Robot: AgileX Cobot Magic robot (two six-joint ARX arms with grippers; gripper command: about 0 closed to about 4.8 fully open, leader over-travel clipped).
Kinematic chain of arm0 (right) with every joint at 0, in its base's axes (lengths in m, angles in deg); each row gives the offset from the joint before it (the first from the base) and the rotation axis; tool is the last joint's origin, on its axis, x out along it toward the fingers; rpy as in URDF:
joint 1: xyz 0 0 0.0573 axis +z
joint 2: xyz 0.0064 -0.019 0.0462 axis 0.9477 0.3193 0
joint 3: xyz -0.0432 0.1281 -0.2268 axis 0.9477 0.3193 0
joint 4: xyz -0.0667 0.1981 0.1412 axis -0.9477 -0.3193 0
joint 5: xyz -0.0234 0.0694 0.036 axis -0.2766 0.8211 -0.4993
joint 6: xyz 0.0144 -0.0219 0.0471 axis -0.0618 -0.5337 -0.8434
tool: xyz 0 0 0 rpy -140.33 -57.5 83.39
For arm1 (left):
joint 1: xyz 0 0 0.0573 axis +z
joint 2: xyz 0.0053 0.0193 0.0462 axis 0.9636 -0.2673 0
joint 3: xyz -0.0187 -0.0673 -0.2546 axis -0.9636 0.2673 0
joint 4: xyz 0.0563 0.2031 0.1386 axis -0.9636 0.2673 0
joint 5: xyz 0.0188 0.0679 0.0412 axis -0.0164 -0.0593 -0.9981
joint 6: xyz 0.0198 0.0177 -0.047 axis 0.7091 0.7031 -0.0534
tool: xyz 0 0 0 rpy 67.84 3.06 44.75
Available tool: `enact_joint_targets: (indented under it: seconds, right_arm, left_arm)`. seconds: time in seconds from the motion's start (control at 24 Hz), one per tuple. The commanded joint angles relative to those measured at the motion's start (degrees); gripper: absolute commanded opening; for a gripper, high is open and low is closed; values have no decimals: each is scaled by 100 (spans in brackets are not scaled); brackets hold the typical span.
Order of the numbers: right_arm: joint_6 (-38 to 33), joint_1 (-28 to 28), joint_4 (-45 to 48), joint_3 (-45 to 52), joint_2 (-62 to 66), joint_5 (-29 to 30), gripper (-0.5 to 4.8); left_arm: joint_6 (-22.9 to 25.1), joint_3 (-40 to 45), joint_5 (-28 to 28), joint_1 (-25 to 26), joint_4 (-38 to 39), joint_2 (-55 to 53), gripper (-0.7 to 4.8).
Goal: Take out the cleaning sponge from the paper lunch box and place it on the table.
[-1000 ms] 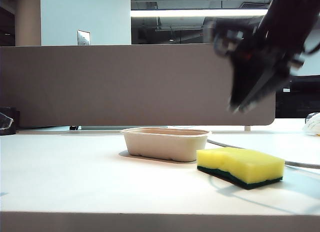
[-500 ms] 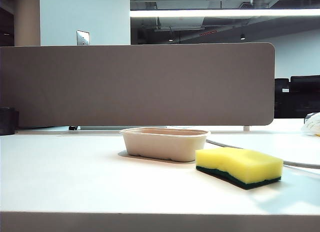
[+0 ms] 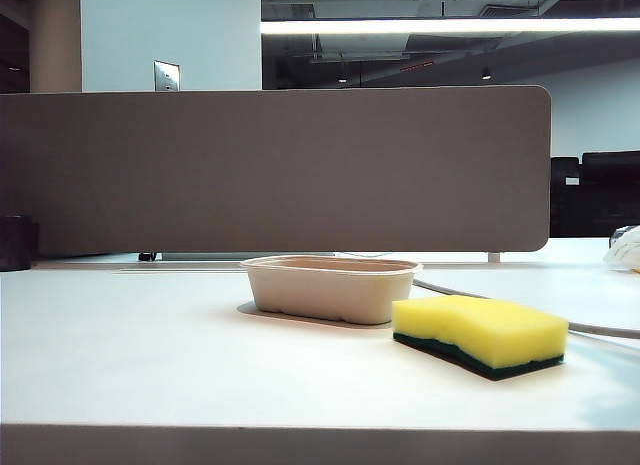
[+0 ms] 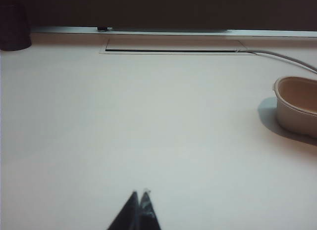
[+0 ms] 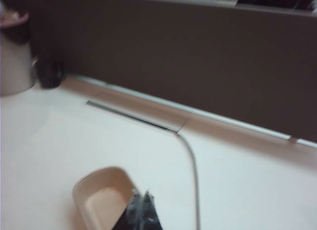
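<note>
Sponge (image 3: 480,334) flat on table (image 3: 150,355) — long axis sideways, beside box (image 3: 330,288) — left hand (image 4: 139,194), right hand (image 5: 140,195) both closed, empty.

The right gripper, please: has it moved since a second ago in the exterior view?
Yes. It hung above the sponge before the partition; now it is gone from that view.

Open-plan office. A grey-brown desk partition panel (image 3: 275,170) backs a white desktop (image 3: 150,355) fitted with a cable-access flap (image 4: 173,44), from which a grey cable (image 5: 190,165) runs across the surface. Behind the partition appear an exposed ceiling with a linear fluorescent light (image 3: 400,26) and dark office chairs (image 3: 595,190).
</note>
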Motion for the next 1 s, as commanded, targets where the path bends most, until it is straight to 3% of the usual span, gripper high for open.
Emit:
enact_joint_targets:
  seconds: [0.04, 0.62, 1.0]
  right_arm:
    - [-31, 0, 153, 291, -254, -450, -9]
    - [-376, 2, 192, 1322, -1438, -1318, -8]
    - [-369, 0, 142, 1322, -1438, -1314, -8]
  left_arm:
    - [7, -4, 22, 31, -39, -2, -5]
    - [7, -4, 24, 70, -39, -2, -5]
    - [7, -4, 24, 68, -39, -2, -5]
